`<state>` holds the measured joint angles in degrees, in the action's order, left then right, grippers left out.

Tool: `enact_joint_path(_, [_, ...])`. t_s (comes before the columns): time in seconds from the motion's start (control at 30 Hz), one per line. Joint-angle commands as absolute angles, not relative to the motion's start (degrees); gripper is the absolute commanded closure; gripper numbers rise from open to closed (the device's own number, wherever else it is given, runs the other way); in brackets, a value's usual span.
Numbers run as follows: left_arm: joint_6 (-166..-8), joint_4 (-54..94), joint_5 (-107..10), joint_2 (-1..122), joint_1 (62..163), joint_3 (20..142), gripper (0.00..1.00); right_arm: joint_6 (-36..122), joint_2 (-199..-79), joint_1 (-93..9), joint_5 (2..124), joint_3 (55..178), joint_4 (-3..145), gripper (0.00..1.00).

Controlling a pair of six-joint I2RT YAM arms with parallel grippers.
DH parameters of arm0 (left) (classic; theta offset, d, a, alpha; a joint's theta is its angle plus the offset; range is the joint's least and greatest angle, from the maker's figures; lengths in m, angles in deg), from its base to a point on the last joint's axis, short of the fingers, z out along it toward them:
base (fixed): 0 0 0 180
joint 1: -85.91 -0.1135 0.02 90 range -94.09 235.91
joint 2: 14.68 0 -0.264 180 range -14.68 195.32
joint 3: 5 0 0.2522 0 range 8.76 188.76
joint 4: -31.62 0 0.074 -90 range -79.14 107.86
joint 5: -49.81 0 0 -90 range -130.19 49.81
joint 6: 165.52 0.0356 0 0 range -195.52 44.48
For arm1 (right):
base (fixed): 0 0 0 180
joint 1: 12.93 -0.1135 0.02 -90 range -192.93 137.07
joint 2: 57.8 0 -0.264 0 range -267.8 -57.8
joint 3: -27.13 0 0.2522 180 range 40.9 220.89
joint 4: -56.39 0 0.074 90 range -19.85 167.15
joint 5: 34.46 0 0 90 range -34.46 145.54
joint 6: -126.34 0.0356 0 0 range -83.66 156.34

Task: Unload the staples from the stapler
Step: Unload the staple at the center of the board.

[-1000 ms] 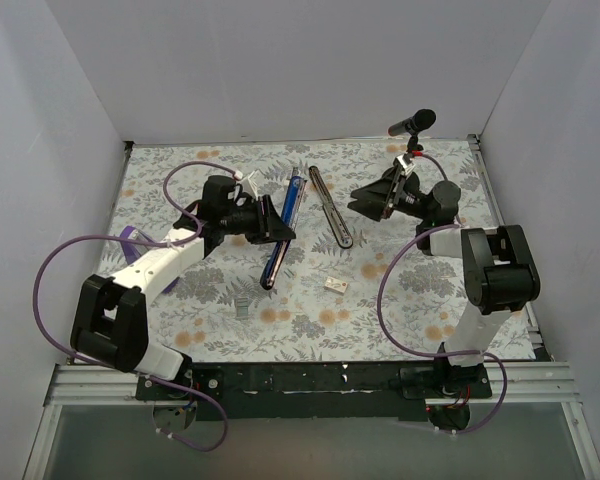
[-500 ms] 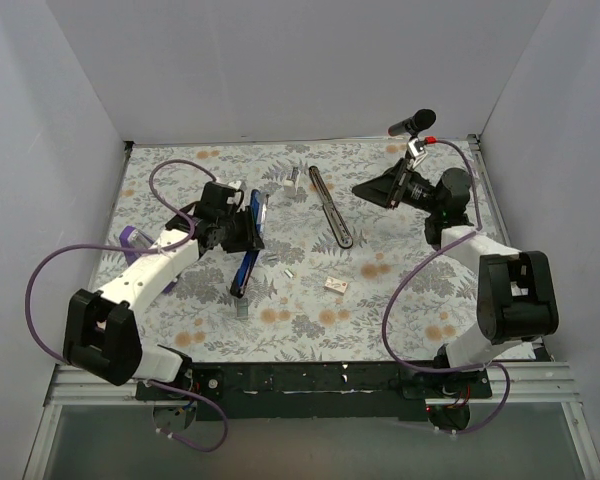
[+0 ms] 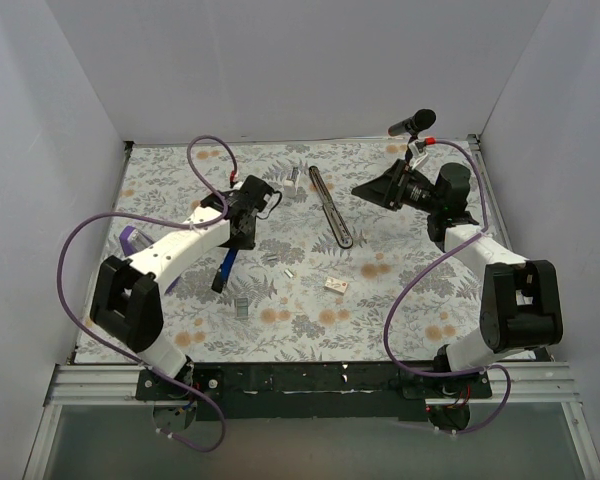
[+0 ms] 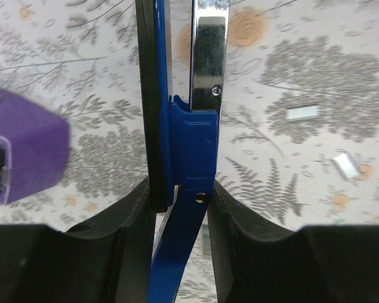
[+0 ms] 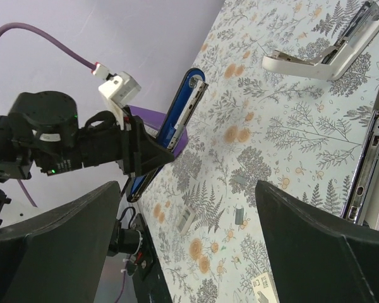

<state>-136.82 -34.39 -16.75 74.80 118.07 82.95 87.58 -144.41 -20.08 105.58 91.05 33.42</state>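
The left claw (image 4: 180, 199) is clamped narrow on the stapler (image 4: 192, 142), holding it off the table (image 3: 310, 320) toward the left edge. The stapler's long axis runs straight out past the fingers (image 4: 126, 233), one end tilted up. The right claw (image 5: 188, 189) gapes wide and empty near the back right corner, well apart, its mouth facing the stapler. A black bar (image 3: 330, 207) lies on the table between them.

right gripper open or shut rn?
Open. In the right wrist view, the right gripper has its fingers spread wide, with the floral mat, small staple strips and the left gripper with the stapler visible between them and nothing held.
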Motion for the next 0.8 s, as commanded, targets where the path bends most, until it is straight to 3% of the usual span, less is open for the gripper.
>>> enact_joint_path(0.0, [-137.13,-40.15,-2.76,75.58,119.3,86.19,1.0,85.12,-142.0,-20.05,105.47,91.87,34.81,0.04])
enact_joint_path(0.4, [-139.68,-44.45,7.95,81.47,121.5,87.51,1.0,85.47,-142.79,-19.96,105.81,91.96,34.11,0.04])
enact_joint_path(0.77, [-140.56,-45.26,3.68,89.2,123.96,85.14,1.0,89.34,-144.02,-20.05,107.13,90.64,28.84,0.04])
